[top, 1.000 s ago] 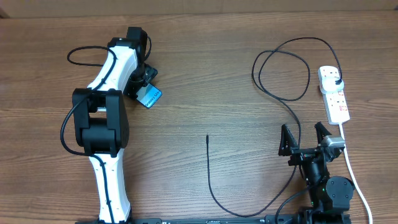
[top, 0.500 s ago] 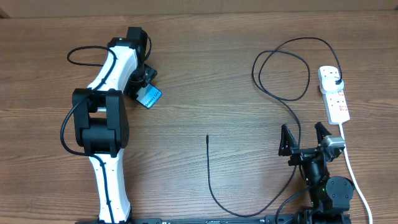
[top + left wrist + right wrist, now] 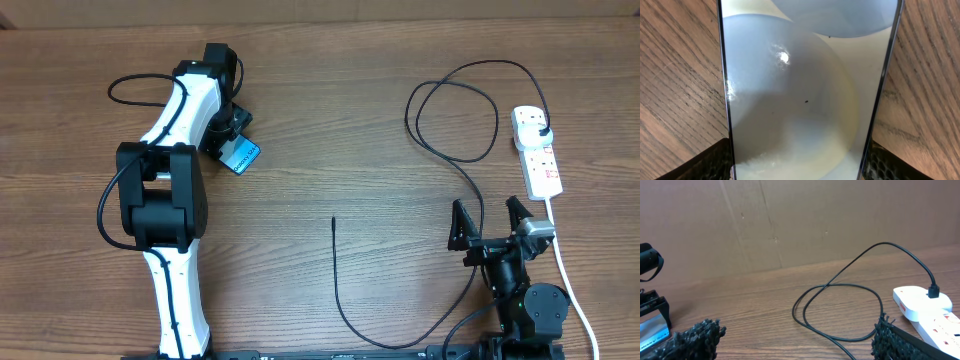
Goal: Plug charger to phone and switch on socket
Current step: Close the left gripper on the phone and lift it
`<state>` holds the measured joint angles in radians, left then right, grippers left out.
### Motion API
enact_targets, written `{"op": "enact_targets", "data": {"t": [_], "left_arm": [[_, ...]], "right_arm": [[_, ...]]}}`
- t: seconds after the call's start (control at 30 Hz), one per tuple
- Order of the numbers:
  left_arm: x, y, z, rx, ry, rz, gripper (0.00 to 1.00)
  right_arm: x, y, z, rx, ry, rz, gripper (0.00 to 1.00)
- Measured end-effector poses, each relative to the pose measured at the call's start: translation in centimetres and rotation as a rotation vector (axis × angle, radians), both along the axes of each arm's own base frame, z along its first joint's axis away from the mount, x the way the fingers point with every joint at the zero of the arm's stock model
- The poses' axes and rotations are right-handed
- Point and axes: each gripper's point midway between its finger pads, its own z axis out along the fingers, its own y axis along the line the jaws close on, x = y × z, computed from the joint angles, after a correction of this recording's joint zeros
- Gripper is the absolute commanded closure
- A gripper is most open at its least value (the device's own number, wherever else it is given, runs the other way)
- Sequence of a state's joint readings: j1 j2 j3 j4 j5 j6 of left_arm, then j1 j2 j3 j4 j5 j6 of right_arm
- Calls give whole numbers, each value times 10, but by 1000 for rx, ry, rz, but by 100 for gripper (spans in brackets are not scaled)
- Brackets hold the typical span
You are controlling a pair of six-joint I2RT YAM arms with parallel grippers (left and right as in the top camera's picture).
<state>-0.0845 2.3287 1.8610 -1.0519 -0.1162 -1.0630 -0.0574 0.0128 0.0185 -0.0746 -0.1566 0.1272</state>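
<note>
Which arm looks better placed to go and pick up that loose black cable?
Right. The right gripper is open and empty, and the charger cable runs close beside it. The left gripper is occupied, straddling the phone.

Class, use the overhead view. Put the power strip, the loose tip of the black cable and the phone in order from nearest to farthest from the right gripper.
Measured from the right gripper:
1. power strip: just ahead of it, slightly to the right.
2. cable tip: out to its left, near the middle.
3. phone: far over on the left side.
</note>
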Motion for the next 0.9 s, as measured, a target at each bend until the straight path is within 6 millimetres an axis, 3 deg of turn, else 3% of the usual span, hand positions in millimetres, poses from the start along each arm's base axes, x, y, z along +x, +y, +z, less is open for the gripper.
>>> {"op": "enact_targets", "data": {"t": [0.23,0.9], "left_arm": [[0,0,0,0,0,0,96],[-8,-1,3,-4,51,-16,96]], "right_arm": [[0,0,0,0,0,0,0],[0,0,0,0,0,0,0]]}}
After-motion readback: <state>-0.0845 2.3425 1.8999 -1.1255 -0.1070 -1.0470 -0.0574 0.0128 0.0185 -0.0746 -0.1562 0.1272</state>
